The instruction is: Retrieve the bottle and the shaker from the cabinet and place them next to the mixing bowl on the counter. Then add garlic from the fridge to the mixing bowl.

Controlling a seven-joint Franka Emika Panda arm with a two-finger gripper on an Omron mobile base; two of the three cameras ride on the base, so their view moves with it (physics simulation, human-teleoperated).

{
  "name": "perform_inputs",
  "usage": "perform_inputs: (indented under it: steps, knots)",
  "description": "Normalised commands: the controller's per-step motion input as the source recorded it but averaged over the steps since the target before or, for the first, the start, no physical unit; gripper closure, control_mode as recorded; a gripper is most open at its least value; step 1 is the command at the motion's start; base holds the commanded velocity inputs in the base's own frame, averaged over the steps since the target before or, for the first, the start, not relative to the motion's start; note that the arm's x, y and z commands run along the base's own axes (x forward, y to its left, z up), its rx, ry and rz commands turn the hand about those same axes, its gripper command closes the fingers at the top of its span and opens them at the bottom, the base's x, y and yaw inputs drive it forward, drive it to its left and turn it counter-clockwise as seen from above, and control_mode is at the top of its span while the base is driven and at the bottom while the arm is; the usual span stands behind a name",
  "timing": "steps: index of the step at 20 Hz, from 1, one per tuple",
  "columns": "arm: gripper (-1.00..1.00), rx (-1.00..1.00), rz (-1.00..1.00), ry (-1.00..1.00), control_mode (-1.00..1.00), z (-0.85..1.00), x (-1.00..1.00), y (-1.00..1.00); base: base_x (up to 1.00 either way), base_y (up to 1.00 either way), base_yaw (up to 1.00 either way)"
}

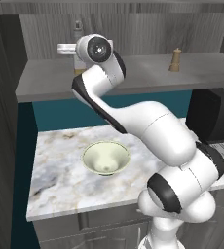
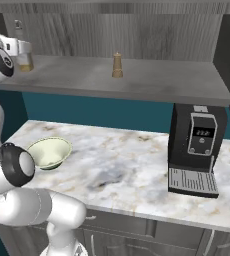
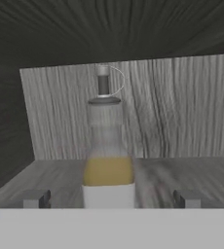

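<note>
the glass bottle (image 3: 107, 160) of amber liquid is seen upright on the grey cabinet (image 3: 182, 126) shelf, centred between the fingertips (image 3: 36, 198) of the gripper (image 3: 111, 198), which are spread wide apart, one on each side, with nothing gripped. the wooden shaker (image 2: 117, 65) is placed well apart on the same shelf, and the mixing bowl (image 1: 106, 157) is set on the marble counter (image 1: 60, 175) below. for a good grasp, the hand is judged best pushed forward level until the bottle body sits between the pads, then closed gently on the lower body. the pale label is blank from here; no writing can be read.
</note>
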Motion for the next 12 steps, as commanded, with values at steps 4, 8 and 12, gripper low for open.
perform_inputs:
  steps: [4, 8, 12]
  knots:
    - [-1.00, 0.00, -0.03, 0.00, -1.00, 0.00, 0.12, 0.24, 0.00, 0.00, 0.00]
    - [-1.00, 0.00, -0.01, 0.00, -1.00, -0.01, 0.27, 0.07, 0.00, 0.00, 0.00]
    - [-1.00, 0.00, 0.00, 0.00, -1.00, -0.15, 0.33, 0.00, 0.00, 0.00, 0.00]
